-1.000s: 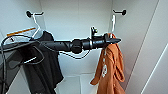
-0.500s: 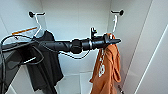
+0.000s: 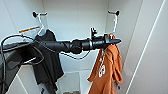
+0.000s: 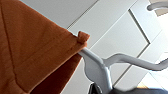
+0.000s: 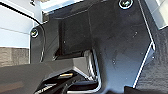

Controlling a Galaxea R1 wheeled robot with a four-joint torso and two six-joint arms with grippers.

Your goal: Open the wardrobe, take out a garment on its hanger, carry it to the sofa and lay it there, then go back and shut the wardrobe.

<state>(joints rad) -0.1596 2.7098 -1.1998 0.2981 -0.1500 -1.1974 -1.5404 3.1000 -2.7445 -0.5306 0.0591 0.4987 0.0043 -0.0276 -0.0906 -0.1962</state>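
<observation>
The wardrobe (image 3: 75,20) stands open, and I look into its white inside. The rust-orange garment (image 3: 107,67) with a white printed mark hangs at the right, bunched under my left gripper (image 3: 116,41). Its pale hanger (image 3: 114,22) rises toward a dark hook (image 3: 116,12) on the right side wall. My left arm reaches across from the left to the top of the garment. In the left wrist view the hanger (image 4: 97,67) runs down into the gripper's dark parts, with the garment's (image 4: 32,50) orange shoulder draped over one arm of it. The gripper looks shut on the hanger's neck.
A black shirt (image 3: 48,57) hangs on its own white hanger (image 3: 41,27) at the left, under another hook (image 3: 35,14). The white open door (image 3: 155,62) stands close on the right. A low white box (image 3: 72,81) sits on the wardrobe floor.
The left gripper stays at the hanger's neck with hardly any shift. More of the black shirt shows beside the arm than a second ago.
</observation>
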